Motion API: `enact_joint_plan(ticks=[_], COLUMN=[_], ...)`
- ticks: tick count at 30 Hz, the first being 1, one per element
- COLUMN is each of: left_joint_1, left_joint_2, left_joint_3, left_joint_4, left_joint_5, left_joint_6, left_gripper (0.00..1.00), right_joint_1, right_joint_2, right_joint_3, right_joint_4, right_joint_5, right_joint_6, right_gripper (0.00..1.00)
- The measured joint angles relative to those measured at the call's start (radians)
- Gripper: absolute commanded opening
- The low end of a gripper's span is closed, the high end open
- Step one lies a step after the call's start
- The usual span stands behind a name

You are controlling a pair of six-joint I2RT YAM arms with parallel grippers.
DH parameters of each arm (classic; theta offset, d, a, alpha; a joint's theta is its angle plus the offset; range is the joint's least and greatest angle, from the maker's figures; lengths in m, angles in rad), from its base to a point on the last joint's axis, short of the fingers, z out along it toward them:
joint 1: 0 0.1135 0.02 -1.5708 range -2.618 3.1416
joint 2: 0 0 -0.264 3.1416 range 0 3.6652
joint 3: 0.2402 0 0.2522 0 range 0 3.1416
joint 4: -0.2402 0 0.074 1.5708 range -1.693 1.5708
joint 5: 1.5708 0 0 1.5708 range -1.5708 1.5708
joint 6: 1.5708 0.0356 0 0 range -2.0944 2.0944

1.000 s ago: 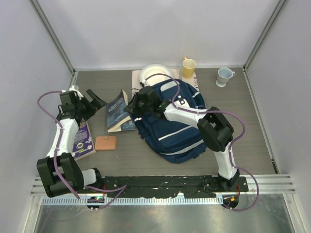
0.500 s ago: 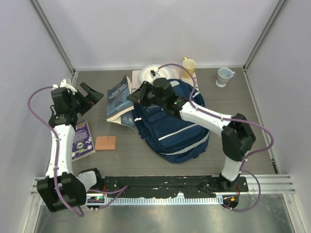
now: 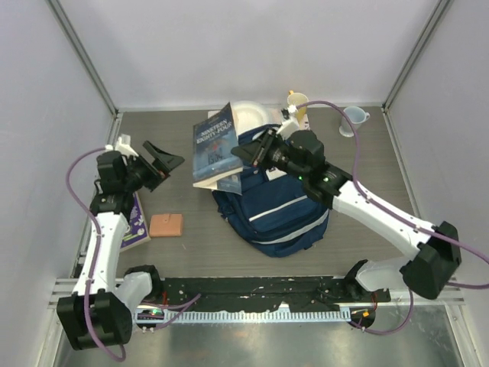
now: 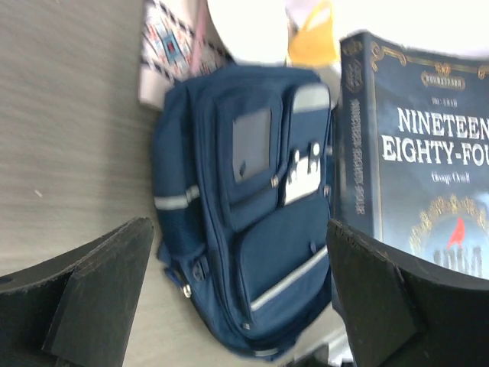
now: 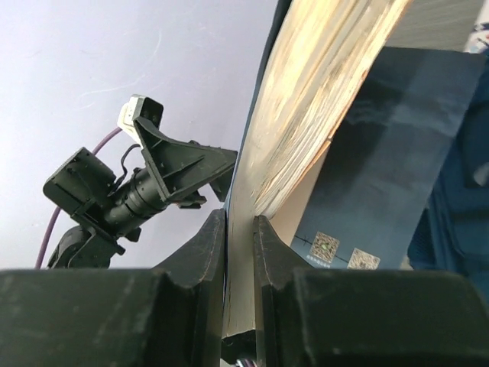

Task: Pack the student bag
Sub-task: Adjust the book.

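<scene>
A grey wood-grain table (image 3: 229, 252) stands between pale walls (image 3: 229, 46). The backpack (image 3: 271, 210) lies flat at mid-table, pockets up. The right gripper (image 3: 248, 155) hangs over its far left corner, clamped on a dark blue book (image 3: 216, 141) lifted off the table. The left gripper (image 3: 163, 157), spread wide and empty, hovers well left of the backpack.

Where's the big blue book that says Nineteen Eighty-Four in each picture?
Top view: the book stands up left of centre, held by the right gripper over the student bag.
Left wrist view: the book fills the right side, cover facing us.
Right wrist view: the book runs up the middle, pinched between the fingers.
Shared landmark: the student bag, at the right edge in the right wrist view.
</scene>
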Motion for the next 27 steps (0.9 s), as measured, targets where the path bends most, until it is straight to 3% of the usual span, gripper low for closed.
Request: enact_joint_plan(ticks=[6,13,20,27], left_joint_1=[-0.243,-0.405,-0.493,-0.618], left_joint_2=[-0.091,-0.145,-0.119,0.097], left_joint_3=[-0.182,-0.416,-0.494,-0.514], left_joint_4=[0.117,0.276,0.381,0.567], left_joint_5=[-0.052,-0.125,-0.19,-0.216], left_joint_6=[-0.084,-0.216,-0.242,-0.27], left_gripper=[1.0,1.0,1.0,1.0], right_joint_1=[-0.026,-0.031,-0.055,-0.063], right_joint_2=[-0.164,-0.274,-0.396,-0.396], right_joint_3=[-0.286,-0.64,-0.745,-0.781], right_joint_4=[0.009,-0.005,0.013,0.044], right_joint_5=[0.024,0.021,0.019,0.015], right_joint_6=[0.008,0.061,0.112,0.137], right_gripper=[0.01,0.01,0.01,0.01])
